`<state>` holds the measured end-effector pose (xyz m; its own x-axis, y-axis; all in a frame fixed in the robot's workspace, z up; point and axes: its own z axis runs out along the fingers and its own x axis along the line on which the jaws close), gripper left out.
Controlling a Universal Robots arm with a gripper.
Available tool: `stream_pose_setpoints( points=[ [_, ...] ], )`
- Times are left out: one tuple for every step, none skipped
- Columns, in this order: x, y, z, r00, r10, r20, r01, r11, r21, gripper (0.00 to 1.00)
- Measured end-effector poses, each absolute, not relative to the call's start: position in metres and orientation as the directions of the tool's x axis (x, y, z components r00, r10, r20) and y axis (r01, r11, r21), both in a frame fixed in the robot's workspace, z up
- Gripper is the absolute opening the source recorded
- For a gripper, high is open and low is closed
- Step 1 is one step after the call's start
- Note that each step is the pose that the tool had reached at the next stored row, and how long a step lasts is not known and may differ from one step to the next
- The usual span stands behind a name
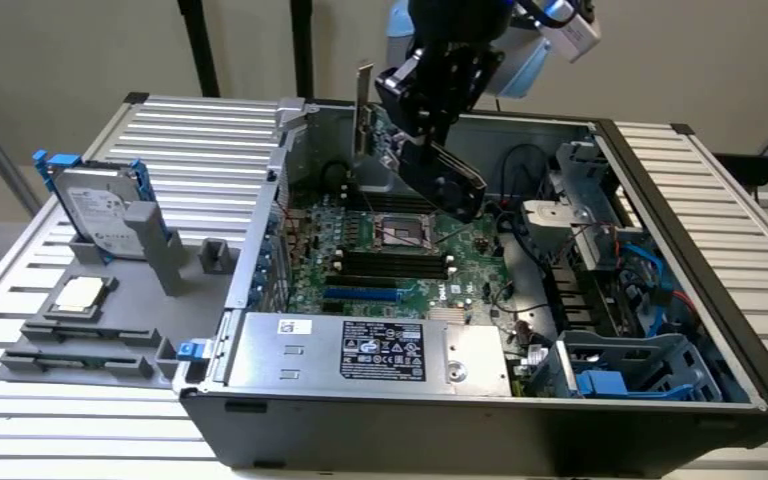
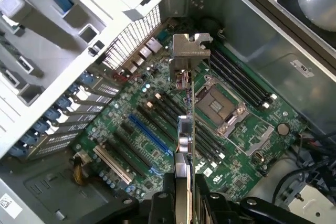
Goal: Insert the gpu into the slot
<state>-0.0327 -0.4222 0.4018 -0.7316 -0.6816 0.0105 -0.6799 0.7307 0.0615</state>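
A: Entry one, gpu (image 1: 444, 185). Location?
B: In the air inside the open case (image 1: 491, 420), above the motherboard (image 1: 471, 255), well apart from the blue slot (image 1: 361, 296).
A: Orientation?
B: Tilted. The long axis slopes from the metal bracket (image 1: 364, 100) down toward the exterior view's right, with the low end near the processor socket (image 1: 404, 232).
A: Pincer (image 1: 424, 138)?
B: Clamped on the card's upper edge.
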Motion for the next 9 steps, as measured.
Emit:
stream_pose_setpoints(
  points=[
    [-0.0327,-0.4222,0.4015,-0.719,-0.695,0.010,-0.693,0.718,0.061,0.26],
    [-0.0327,-0.4222,0.4012,-0.706,-0.708,0.009,-0.706,0.705,0.060,0.26],
    [-0.0327,-0.4222,0.4009,-0.694,-0.720,0.008,-0.718,0.693,0.059,0.26],
    [-0.0327,-0.4222,0.4007,-0.681,-0.732,0.008,-0.731,0.680,0.059,0.26],
    [-0.0327,-0.4222,0.4004,-0.667,-0.745,0.007,-0.744,0.666,0.058,0.26],
    [-0.0327,-0.4222,0.4001,-0.654,-0.757,0.006,-0.755,0.653,0.057,0.26],
    [-0.0327,-0.4222,0.3998,-0.640,-0.769,0.006,-0.767,0.639,0.056,0.26],
    [-0.0327,-0.4222,0.3995,-0.626,-0.780,0.005,-0.778,0.625,0.056,0.26],
    [-0.0327,-0.4222,0.3992,-0.611,-0.792,0.005,-0.790,0.610,0.055,0.26]
  ],
)
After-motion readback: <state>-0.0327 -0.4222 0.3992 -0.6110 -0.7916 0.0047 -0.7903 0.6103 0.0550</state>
